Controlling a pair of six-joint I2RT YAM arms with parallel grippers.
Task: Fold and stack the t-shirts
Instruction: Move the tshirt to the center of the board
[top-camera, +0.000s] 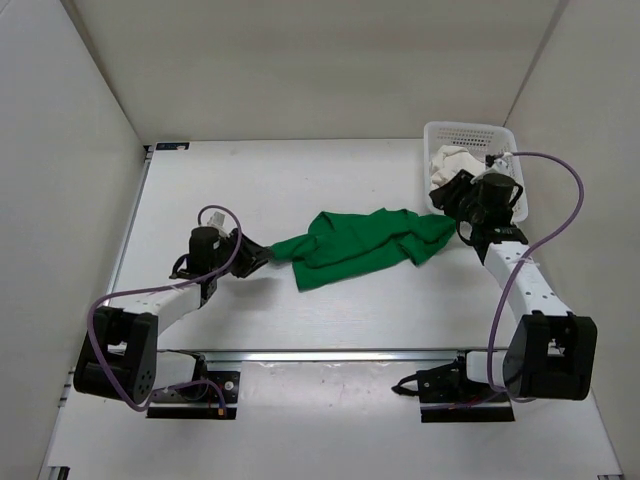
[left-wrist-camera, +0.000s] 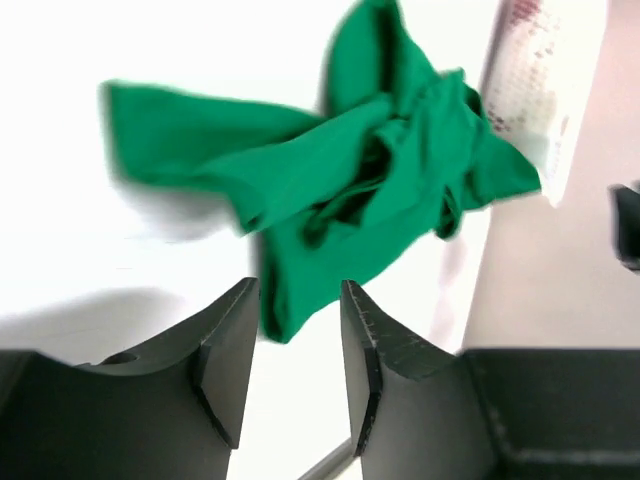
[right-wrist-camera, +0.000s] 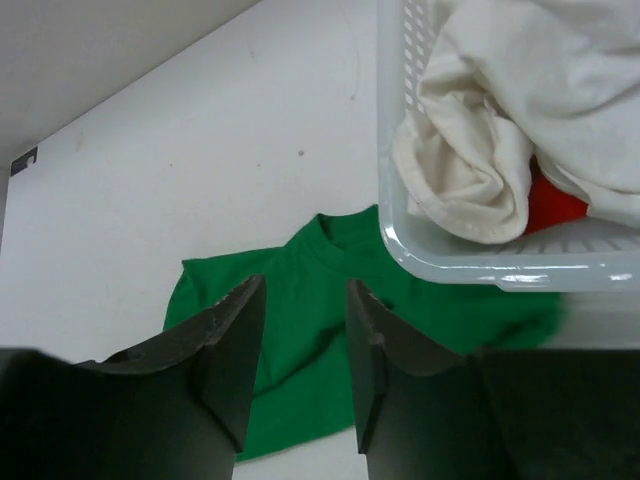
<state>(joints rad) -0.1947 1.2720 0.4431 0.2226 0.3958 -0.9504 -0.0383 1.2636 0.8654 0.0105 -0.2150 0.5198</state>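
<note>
White mesh basket (top-camera: 466, 133) — far-right on the table (top-camera: 280, 190).

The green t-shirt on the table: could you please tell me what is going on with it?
The green t-shirt lies crumpled mid-table, unfolded. The left gripper stands open at its left end, cloth edge right at its jaws. The right gripper is open and empty beside the basket, which holds an off-white t-shirt and a red t-shirt.

green t-shirt (top-camera: 365, 245) — bright, unfolded, crumpled, strung out left to right across mid desk (top-camera: 300, 180), collar toward its right end | off-white t-shirt (top-camera: 452, 163) — wadded in a heap inside the white mesh basket (top-camera: 465, 127), far right | red t-shirt (right-wrist-camera: 555, 200) — small patch showing under the off-white one, same basket
</note>
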